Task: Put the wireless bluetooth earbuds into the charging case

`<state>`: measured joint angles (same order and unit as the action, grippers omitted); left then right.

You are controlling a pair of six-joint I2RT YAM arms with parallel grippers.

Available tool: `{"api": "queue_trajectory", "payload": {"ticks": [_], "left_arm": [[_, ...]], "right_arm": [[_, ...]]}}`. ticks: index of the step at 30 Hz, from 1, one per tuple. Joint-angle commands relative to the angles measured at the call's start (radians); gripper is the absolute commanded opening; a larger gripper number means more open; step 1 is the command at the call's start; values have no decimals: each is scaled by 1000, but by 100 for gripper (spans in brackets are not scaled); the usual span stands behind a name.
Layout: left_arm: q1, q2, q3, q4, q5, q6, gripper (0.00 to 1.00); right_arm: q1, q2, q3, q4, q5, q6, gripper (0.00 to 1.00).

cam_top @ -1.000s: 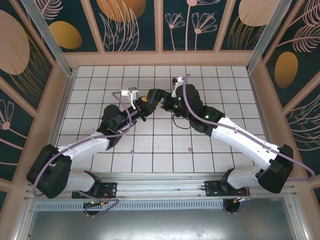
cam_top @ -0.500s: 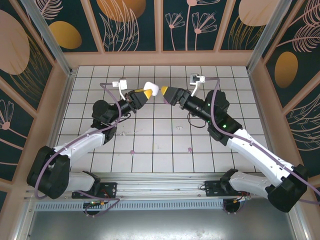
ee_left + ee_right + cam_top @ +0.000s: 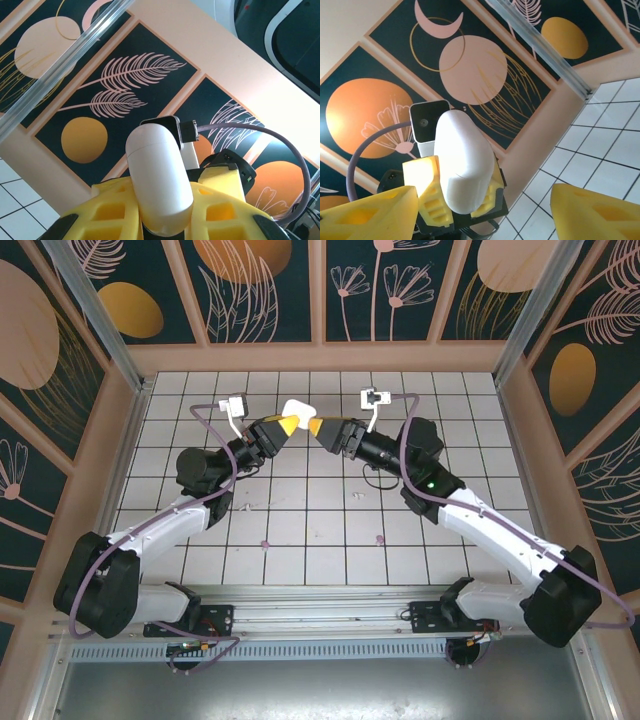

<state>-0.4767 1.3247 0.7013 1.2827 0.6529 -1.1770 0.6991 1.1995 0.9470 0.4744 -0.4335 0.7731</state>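
**Charging case held aloft, right gripper closing in**

The charging case point(image 3: 297, 408) is clamped in your left gripper point(image 3: 287, 424), raised above the far middle of the table point(image 3: 460, 440). Within the last second both arms rose further above the tiles. Your right gripper point(image 3: 318, 428) has since drawn up until its tip is just beside the case, fingers apart and holding nothing. My judgement is that a two-handed hold or lid opening is being set up. The case looks closed, so insertion has not begun. Count: one case, two grippers. I cannot identify any earbuds with certainty.
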Motion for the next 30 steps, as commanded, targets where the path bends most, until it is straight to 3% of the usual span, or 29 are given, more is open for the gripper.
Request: {"api": "queue_trajectory", "payload": {"ticks": [1,6,14,20,22,25,28,30], "left_arm": [[2,-27,-9,64,28,-24,0],[2,-29,-10,63,39,-34,0],[0,-29,-1,4,57,-6,0],[1,-59,27,-179,80,97,0],[1,-77,32,-240,77,137,4],[1,-109,44,-344,69,208,26],[2,-149,92,-566,38,342,63],[3,-175,135,-738,7,447,76]], "right_arm": [[-3,15,10,115,-55,24,68],[-1,51,38,123,-82,28,62],[-1,86,55,128,-129,8,32],[-2,78,52,96,-141,-66,19],[-1,74,55,82,-142,-93,16],[-3,73,70,34,-142,-147,13],[-4,71,113,-80,-144,-245,12],[-4,64,150,-188,-134,-341,11]]}}
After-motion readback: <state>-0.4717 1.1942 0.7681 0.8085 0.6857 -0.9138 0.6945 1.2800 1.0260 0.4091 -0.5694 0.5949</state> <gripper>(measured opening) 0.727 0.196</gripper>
